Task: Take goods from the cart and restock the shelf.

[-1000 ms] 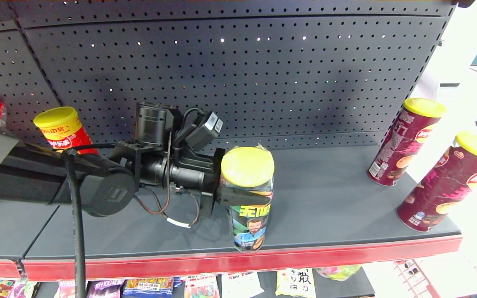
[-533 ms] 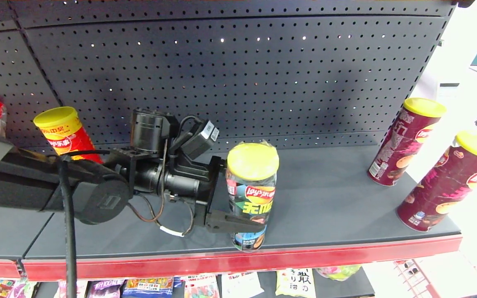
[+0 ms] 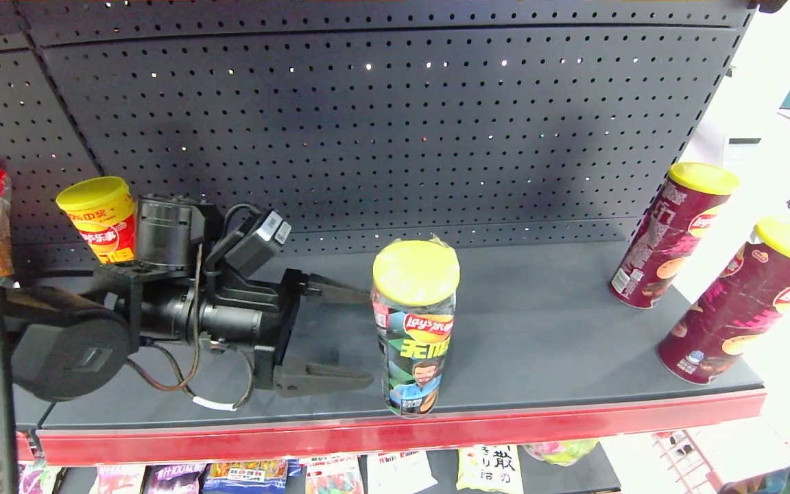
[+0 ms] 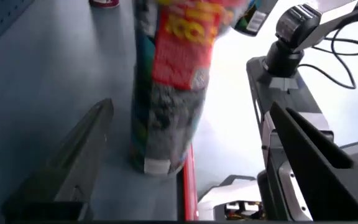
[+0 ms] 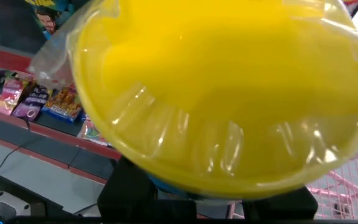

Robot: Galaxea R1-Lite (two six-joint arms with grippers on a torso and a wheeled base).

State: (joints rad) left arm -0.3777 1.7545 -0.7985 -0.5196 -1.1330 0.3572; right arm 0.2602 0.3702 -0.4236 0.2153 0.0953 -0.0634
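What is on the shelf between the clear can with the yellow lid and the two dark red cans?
Nothing. In the head view, only bare dark grey shelf lies between the clear yellow-lidded can and the two dark red cardboard cans.

Head view down onto shelf [image 3: 539, 343], left wrist low beside same can [image 4: 166, 93], right wrist against yellow lid [image 5: 229, 93]

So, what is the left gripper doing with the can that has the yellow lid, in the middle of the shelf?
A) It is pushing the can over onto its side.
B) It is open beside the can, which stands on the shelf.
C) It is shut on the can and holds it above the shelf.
B: the left gripper is open, its fingers spread wide and not gripping the can, which stands upright on the shelf near its front edge.
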